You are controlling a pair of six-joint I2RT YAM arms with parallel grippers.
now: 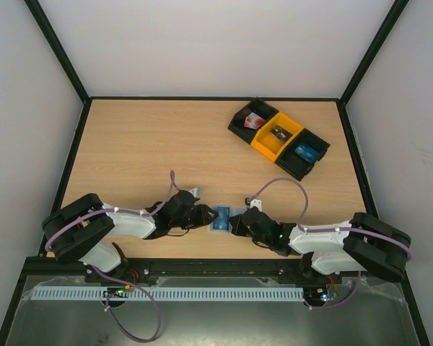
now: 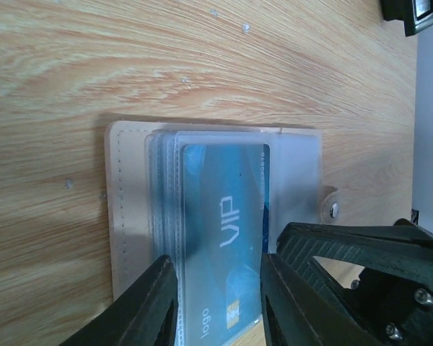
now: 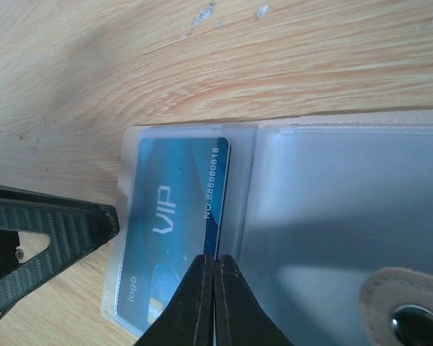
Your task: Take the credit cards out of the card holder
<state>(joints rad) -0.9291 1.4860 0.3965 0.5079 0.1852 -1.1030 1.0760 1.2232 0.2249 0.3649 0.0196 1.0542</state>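
Tabletop [image 1: 144, 144]: pale wood. The work sits at its near edge, between my two arms.
Bins [image 1: 278, 137]: a black, yellow and black row at the far right, well apart from the work. The end black one holds a blue card [image 1: 305, 151].
Card holder [image 2: 130, 202]: it lies flat and open on the tabletop, clear pockets up, with its snap tab [image 2: 333, 210] off to one side.
Credit card [image 2: 224, 216]: it lies inside a pocket with its VIP face up. I cannot tell whether more cards lie under it.
Left gripper [image 2: 220, 256]: its fingers are apart, both at the card's left long edge. I cannot tell whether they touch it.
Right gripper [image 3: 215, 263]: its fingers are pressed together, with the tips on the holder at the card's long edge, beside the empty pocket. I cannot see anything caught between them.
Key relation: the card's long axis runs across the reach of both sets of fingers, a long edge facing each. Both arms are right at it, but neither straddles its width.
Next move, my guess: the left closes on the card's left edge and draws the card out while the right pins the holder.
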